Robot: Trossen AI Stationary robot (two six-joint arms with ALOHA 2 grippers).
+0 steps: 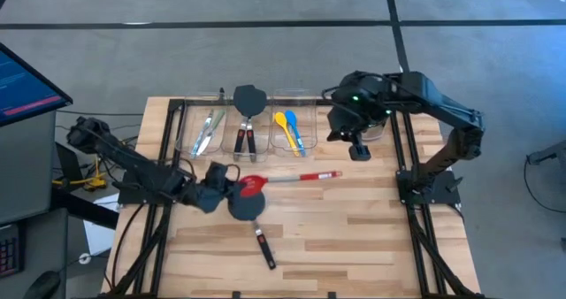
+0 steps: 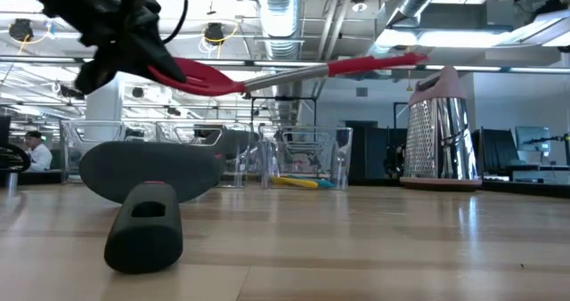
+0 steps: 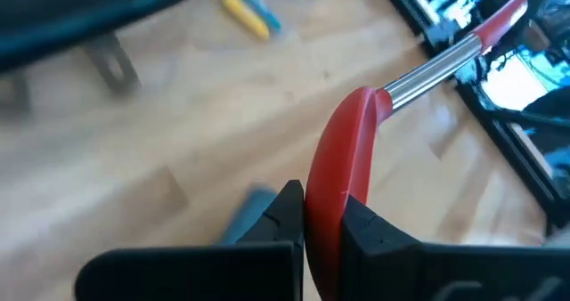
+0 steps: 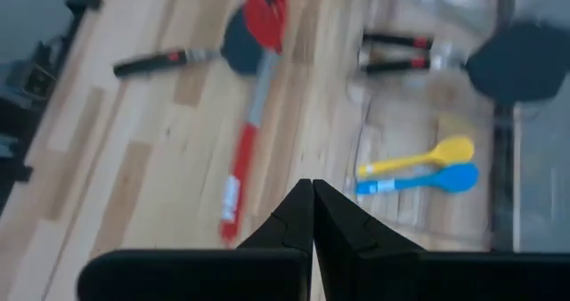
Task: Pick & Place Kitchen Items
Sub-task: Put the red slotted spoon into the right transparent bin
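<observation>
Red slotted spoon (image 1: 254, 186) hangs mid-frame above the bench (image 1: 354, 237), its bowl edge pinched by the closed left gripper (image 1: 232, 182); gripped so far from the handle, it could twist or slip. One dark spatula (image 1: 249, 212) lies beneath. Farther up: three bins (image 1: 250, 126), two spoons (image 1: 289, 129). Right gripper (image 1: 360, 152) hovers shut, empty.

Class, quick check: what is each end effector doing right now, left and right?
Left end effector: closed on the head of the red slotted spoon, lifted off the table.
Right end effector: closed, holding nothing, above the bench right of the spoon bin.
</observation>
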